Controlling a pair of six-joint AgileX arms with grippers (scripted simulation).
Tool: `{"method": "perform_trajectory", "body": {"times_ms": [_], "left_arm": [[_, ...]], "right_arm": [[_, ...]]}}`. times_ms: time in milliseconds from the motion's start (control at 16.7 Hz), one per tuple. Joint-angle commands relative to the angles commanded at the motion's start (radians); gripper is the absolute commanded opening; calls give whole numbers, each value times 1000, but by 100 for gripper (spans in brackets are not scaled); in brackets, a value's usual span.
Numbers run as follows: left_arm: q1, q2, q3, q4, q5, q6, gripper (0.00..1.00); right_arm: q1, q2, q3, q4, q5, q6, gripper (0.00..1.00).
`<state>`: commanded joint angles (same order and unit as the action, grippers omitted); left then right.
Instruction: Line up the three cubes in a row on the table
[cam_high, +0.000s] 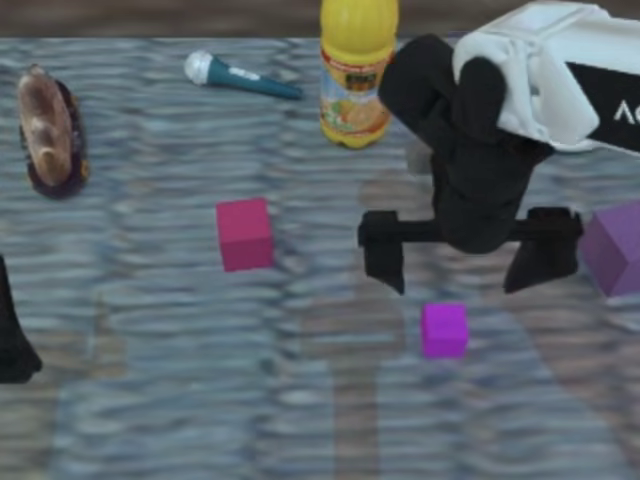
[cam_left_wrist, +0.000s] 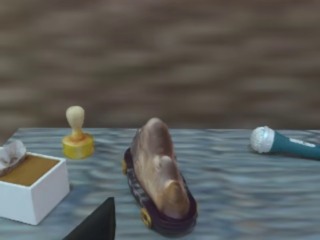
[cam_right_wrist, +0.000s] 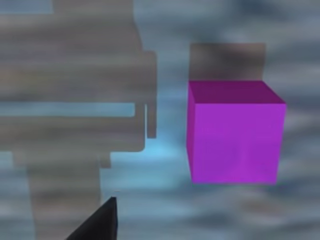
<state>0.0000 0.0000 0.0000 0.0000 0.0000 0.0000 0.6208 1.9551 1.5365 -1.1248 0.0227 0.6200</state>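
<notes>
No row yet: the crimson-pink cube (cam_high: 244, 233) sits mid-bench, the magenta cube (cam_high: 444, 330) nearer the front edge and right of centre, and the purple cube (cam_high: 615, 247) at the right edge, all well apart. The right gripper (cam_high: 469, 262) hangs wide open and empty above the bench, just behind the magenta cube, likely the next pick. The left gripper (cam_high: 12, 345) is parked at the left edge, fingers' state unclear, so all three placements look left to do.

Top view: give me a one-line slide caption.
Right gripper, fingers open, hovers above the table beside the magenta cube; crimson-pink cube and purple cube sit apart.
</notes>
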Motion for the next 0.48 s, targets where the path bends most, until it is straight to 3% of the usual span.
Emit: {"method": "perform_trajectory", "body": {"times_ms": [480], "left_arm": [[-14, 60, 61, -40, -1, -21, 100]], "right_arm": [[3, -57, -48, 35, -2, -24, 100]]}}
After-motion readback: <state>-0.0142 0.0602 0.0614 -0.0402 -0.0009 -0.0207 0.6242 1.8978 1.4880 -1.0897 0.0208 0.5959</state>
